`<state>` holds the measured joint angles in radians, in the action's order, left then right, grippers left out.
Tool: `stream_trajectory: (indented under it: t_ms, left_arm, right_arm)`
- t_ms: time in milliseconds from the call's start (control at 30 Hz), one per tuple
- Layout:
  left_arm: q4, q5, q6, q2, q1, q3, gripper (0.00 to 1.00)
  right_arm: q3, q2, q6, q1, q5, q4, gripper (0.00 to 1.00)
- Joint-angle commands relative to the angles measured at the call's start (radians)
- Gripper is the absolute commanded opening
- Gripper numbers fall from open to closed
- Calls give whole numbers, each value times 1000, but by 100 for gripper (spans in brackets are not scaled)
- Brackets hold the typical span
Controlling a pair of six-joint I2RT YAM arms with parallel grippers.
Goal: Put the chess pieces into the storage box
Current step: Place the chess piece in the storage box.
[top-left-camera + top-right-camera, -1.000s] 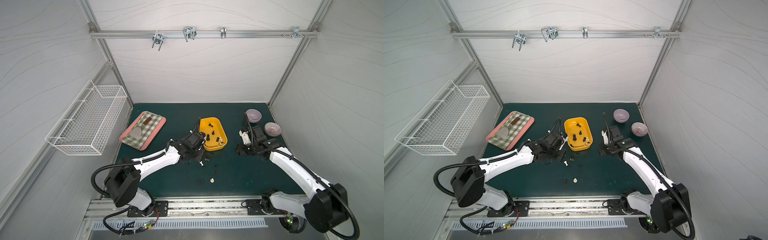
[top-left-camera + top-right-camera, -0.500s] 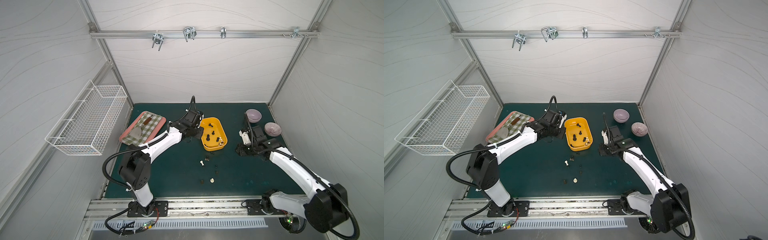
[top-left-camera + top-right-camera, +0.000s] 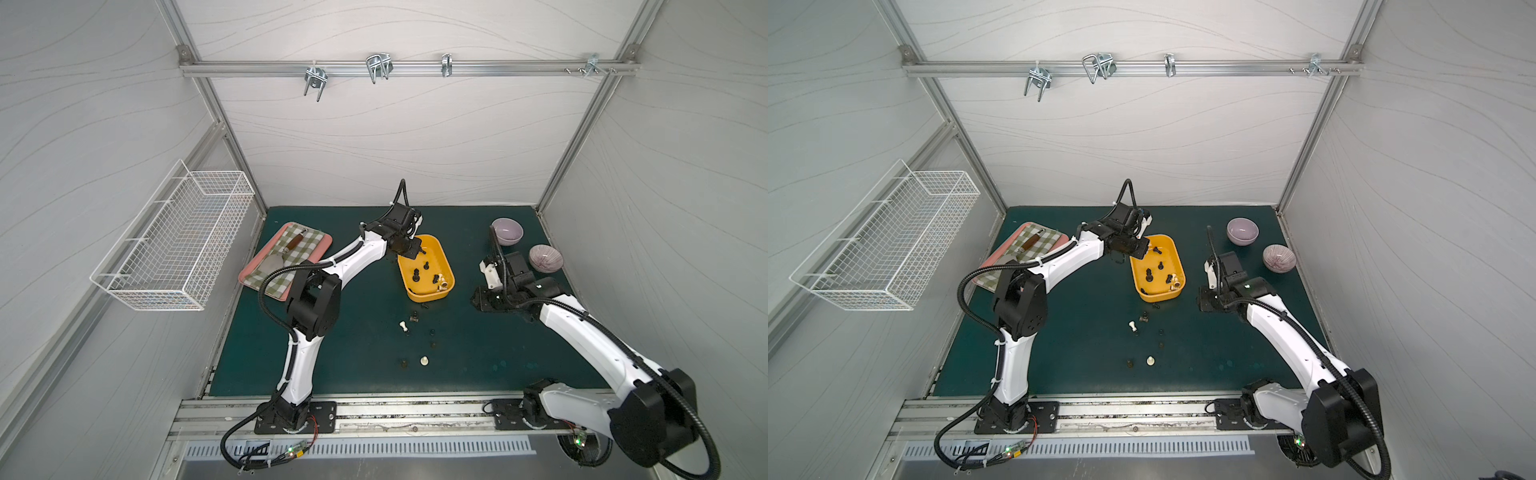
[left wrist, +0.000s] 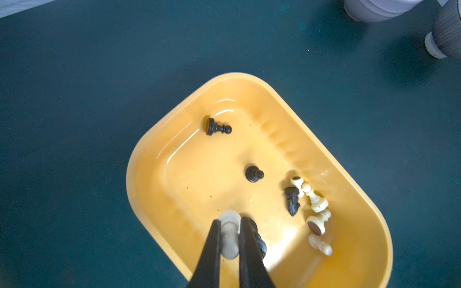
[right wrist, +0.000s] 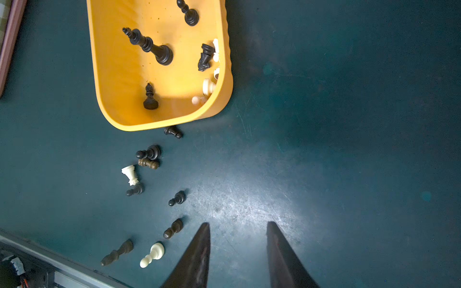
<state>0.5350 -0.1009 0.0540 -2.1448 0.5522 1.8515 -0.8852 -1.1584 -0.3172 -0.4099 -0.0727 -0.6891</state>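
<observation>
The left arm (image 3: 353, 262) is now reaching over the yellow storage box (image 3: 428, 296). A second ago it was stretched low over the green mat (image 3: 365, 374) on the box's near side, and half a second ago it was passing the box's left edge. The right arm (image 3: 582, 328) is staying where it was, to the right of the box. The box itself is sitting in the same spot, with black and cream-white chess pieces (image 4: 217, 127) lying on its floor, most of the pale ones gathered against one long wall.

The left gripper (image 4: 230, 222) is hanging above the inside of the box with its jaws pinched narrowly on a cream-white pawn (image 4: 229, 234). The right gripper (image 5: 238, 229) is hovering above bare mat beside the box, with its jaws standing partly apart and nothing between them. Nine more pieces are lying scattered on the mat off the box's near end, among them a white rook (image 5: 130, 174) on its side.
</observation>
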Motion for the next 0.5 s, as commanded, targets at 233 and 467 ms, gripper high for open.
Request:
stream_trajectory:
  t_ms: [233, 467]
  left_arm:
    - [44, -40, -18, -126, -20, 176, 13]
    - [48, -54, -13, -169, -24, 218, 15]
  right_arm:
    - [3, 27, -13, 6, -15, -39, 39]
    - [6, 27, -14, 6, -22, -40, 39]
